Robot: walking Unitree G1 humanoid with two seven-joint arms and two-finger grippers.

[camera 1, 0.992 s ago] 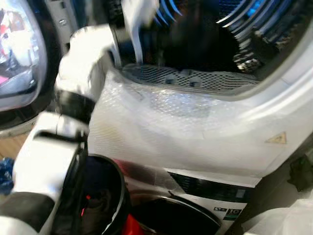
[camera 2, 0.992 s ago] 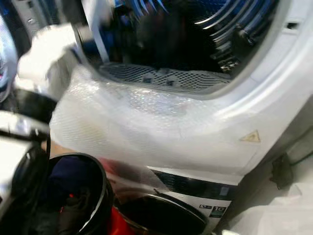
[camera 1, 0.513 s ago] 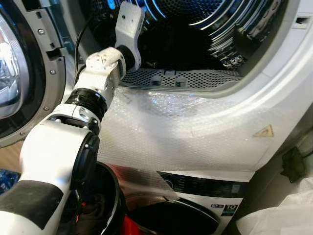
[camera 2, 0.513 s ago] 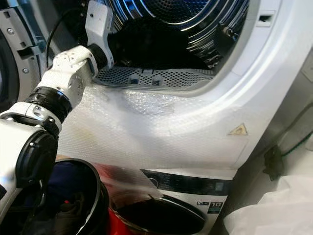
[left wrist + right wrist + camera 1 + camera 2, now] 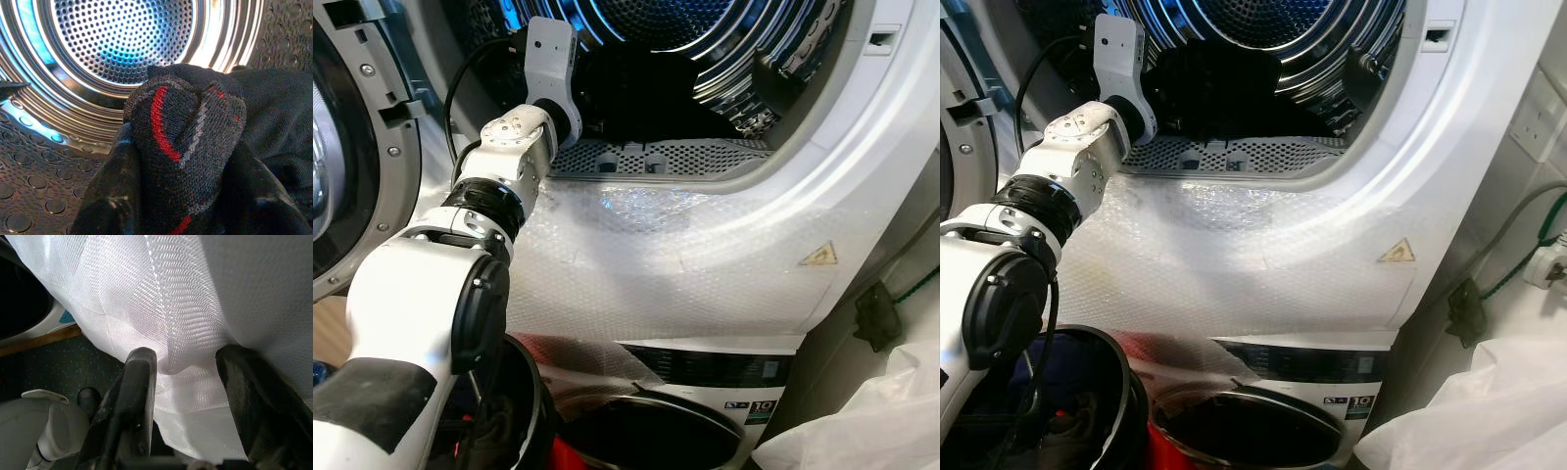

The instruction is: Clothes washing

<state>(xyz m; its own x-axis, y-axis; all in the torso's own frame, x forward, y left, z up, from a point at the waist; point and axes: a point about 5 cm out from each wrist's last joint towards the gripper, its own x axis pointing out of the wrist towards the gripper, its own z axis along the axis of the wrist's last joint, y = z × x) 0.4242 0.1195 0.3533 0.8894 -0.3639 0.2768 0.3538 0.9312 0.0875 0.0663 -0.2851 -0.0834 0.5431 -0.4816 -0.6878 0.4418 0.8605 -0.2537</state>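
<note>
Two black fingers of the left gripper clamp a dark sock with red and grey stripes inside the steel drum, past the door opening. More dark clothing lies in the drum just beside the sock. Outside the drum, the right gripper hangs with its fingers spread against a white mesh bag, gripping nothing.
</note>
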